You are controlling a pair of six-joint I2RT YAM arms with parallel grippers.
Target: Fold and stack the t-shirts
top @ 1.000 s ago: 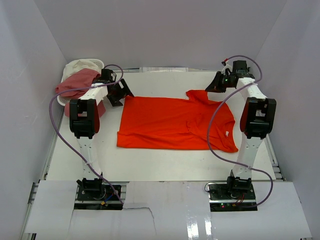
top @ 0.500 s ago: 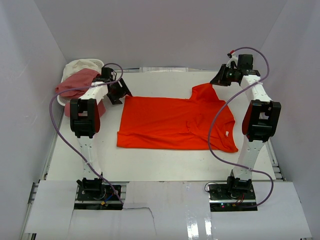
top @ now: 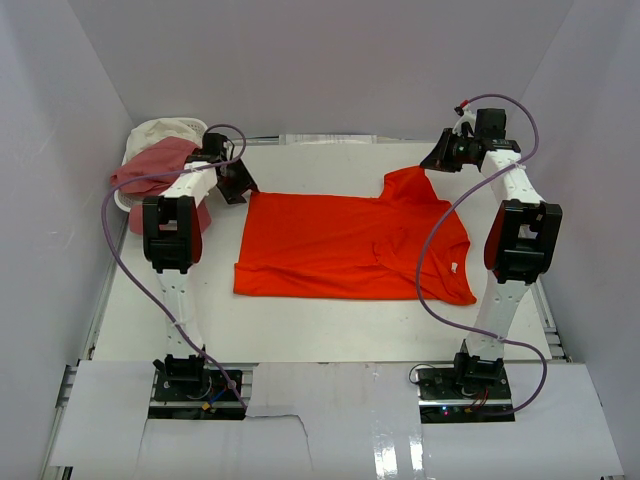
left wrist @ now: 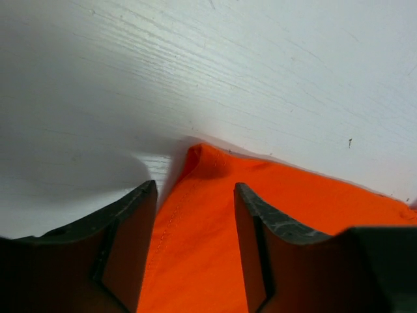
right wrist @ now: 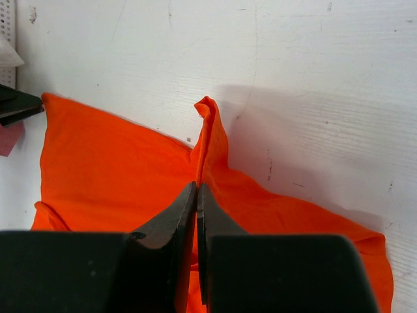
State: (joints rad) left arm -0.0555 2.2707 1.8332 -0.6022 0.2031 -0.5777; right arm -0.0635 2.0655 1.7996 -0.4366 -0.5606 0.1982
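Observation:
The orange-red t-shirt (top: 350, 245) lies spread flat mid-table. My right gripper (top: 437, 163) is shut on its far right sleeve and holds that fold lifted off the table; in the right wrist view the fabric (right wrist: 210, 130) stands up pinched between the closed jaws (right wrist: 197, 188). My left gripper (top: 240, 181) is open at the shirt's far left corner; in the left wrist view that hemmed corner (left wrist: 199, 195) lies between the spread fingers (left wrist: 194, 189). The dusty pink t-shirt (top: 155, 165) and the cream-white t-shirt (top: 165, 130) sit heaped at the far left.
A small white basket (top: 124, 200) holds the pink and cream heap at the far left corner. White walls close in the table at the back and both sides. Purple cables loop off both arms.
My right gripper has lifted the sleeve up and toward the far right. My left gripper has moved a little toward the far side, to the shirt's corner.

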